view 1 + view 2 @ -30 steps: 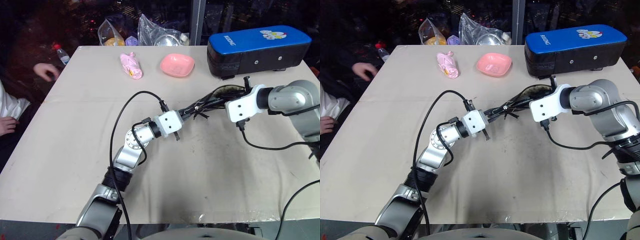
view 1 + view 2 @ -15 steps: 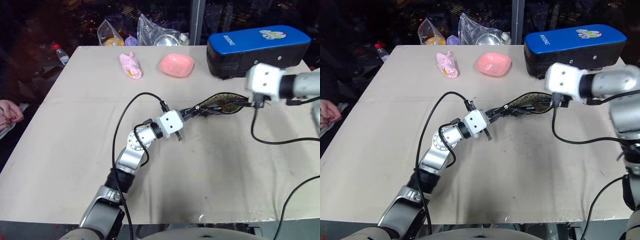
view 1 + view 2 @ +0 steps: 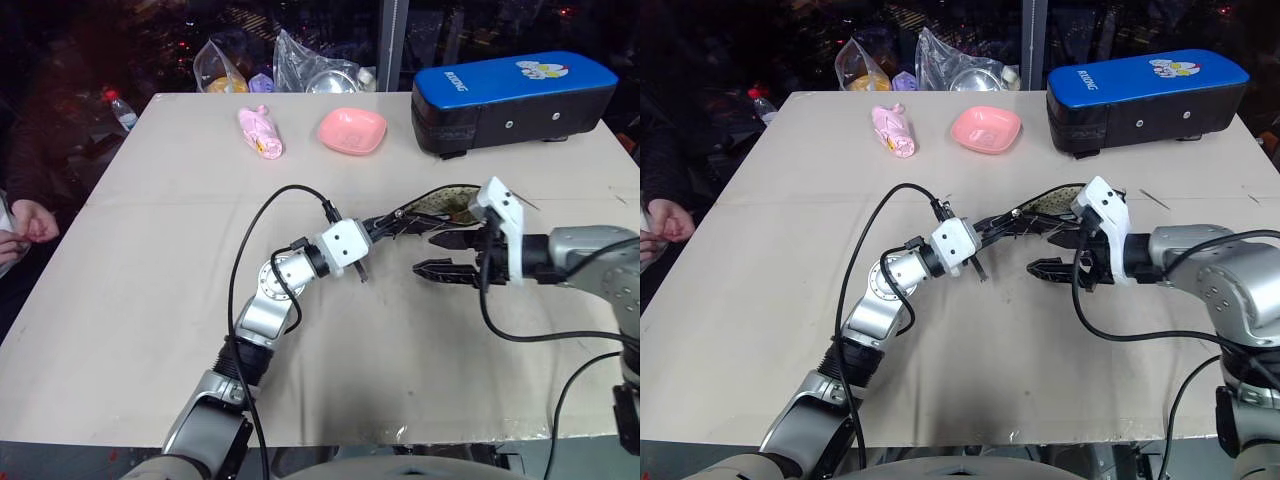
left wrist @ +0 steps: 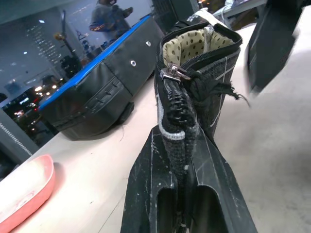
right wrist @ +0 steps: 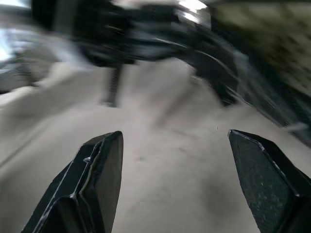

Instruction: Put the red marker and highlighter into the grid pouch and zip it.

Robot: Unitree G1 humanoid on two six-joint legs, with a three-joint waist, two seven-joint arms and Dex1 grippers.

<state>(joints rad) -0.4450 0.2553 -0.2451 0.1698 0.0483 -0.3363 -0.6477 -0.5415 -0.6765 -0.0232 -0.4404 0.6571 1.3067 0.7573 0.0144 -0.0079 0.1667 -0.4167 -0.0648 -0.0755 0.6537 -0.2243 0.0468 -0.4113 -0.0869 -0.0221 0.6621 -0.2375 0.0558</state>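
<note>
Pinching the zipper end of the grid pouch [image 4: 197,73], the left gripper [image 4: 187,194] was clamped tight, holding it just above the table [image 3: 150,260]. From the head camera, the pouch lay at 2 o'clock of that gripper, its mouth gaping onto dotted beige lining; whatever lay inside was hidden. At 4 o'clock of the pouch, close by, the right gripper [image 3: 432,255] stood spread wide and empty. Its wrist view was blurred, the pouch hard to make out.

bare table [image 3: 150,250] across the near and left side. far edge crowded: pink bundle [image 3: 261,131], pink dish [image 3: 353,130], blue-topped case [image 3: 515,100]. grid pouch [image 3: 440,205] blocks the middle.
</note>
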